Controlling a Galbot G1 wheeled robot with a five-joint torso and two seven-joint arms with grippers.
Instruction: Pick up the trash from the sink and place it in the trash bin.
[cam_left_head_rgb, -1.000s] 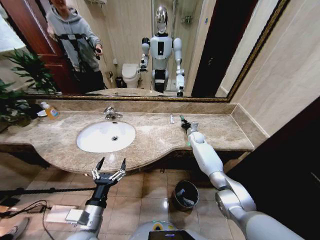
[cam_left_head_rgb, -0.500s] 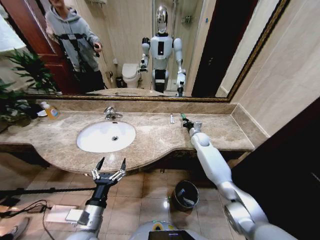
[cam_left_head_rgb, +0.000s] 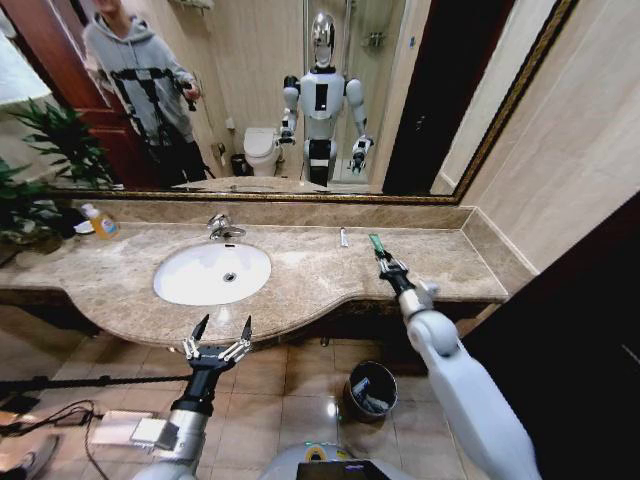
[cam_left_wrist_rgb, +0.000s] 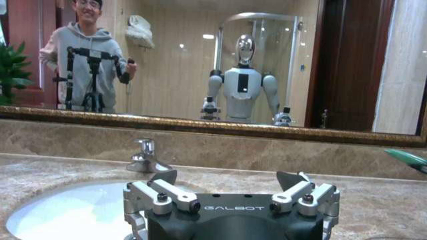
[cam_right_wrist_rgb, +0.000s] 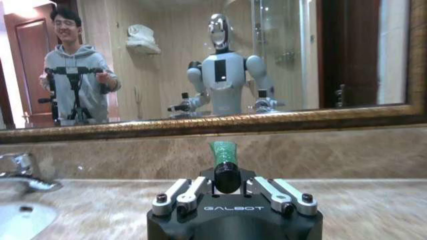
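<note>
1. Nearest to me, on the floor in front of the bench, stands the small dark trash bin (cam_left_head_rgb: 370, 390) with a shiny rim. Something pale lies inside it, though I cannot tell what.
2. Beside it to the left, the left tool (cam_left_head_rgb: 221, 338) hangs below the bench's front edge, in front of the sink, its fingers spread wide and holding nothing. This arm looks idle.
3. Above the bench's right part, the right tool (cam_left_head_rgb: 384, 262) is raised clear of the surface. Its fingers are pressed together on a dark green tube (cam_left_head_rgb: 376, 243), which sticks out past the fingertips toward the mirror; the right wrist view shows the tube (cam_right_wrist_rgb: 223, 157) pinched between the jaws.
4. Set in the left half of the beige marble bench (cam_left_head_rgb: 300, 285) is the white oval sink (cam_left_head_rgb: 212, 273). Its bowl looks bare apart from the drain.
5. Toward the back edge, near the middle, one small white tube (cam_left_head_rgb: 343, 237) lies on the bench.
6. At the back left corner stands an orange-liquid bottle (cam_left_head_rgb: 100, 221), which is not trash.
7. My judgement: the task is well along. The green piece is lifted but not yet binned, and the white tube is left to collect.
</note>
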